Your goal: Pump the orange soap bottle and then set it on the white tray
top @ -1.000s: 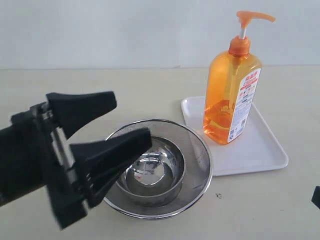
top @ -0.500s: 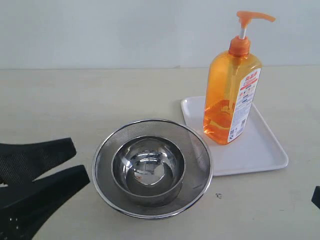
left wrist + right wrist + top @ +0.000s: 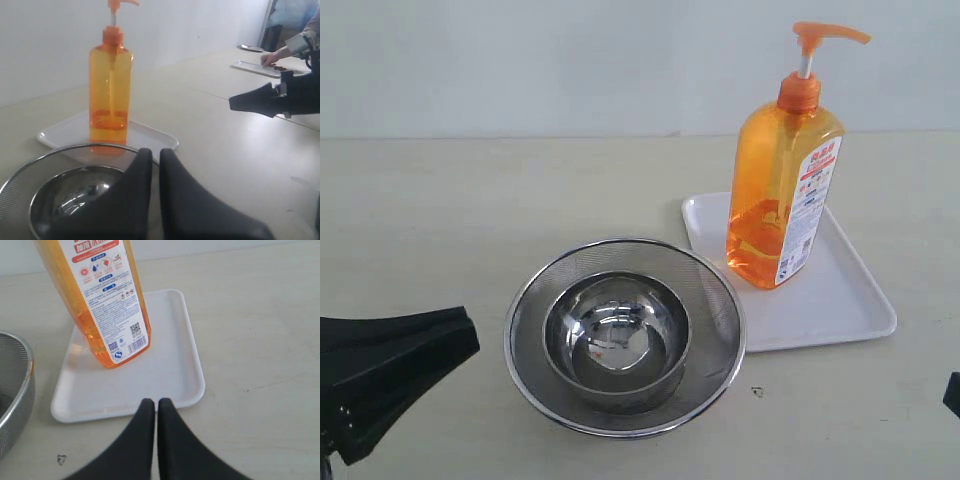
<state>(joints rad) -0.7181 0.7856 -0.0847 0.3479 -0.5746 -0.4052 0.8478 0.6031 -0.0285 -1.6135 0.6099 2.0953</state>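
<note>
The orange soap bottle (image 3: 783,190) stands upright on the near-left part of the white tray (image 3: 840,300), its pump head up. My left gripper (image 3: 468,338) is low at the front left, left of the strainer, shut and empty. In the left wrist view its tips (image 3: 155,152) are pressed together, facing the bottle (image 3: 110,95) and tray (image 3: 60,134) across the bowl. My right gripper (image 3: 152,402) is shut and empty just off the tray's (image 3: 170,375) near edge, with the bottle (image 3: 102,305) beyond it. Only a black sliver of it (image 3: 953,392) shows at the exterior view's right edge.
A round steel mesh strainer (image 3: 720,290) with a steel bowl (image 3: 617,340) inside sits left of the tray, between my left gripper and the bottle. In the left wrist view a person's hand (image 3: 275,57) and metal trays (image 3: 260,67) lie on a far table.
My left gripper has closed from wide open and pulled back from over the strainer to the front left. Bottle, tray and right gripper have not moved.
</note>
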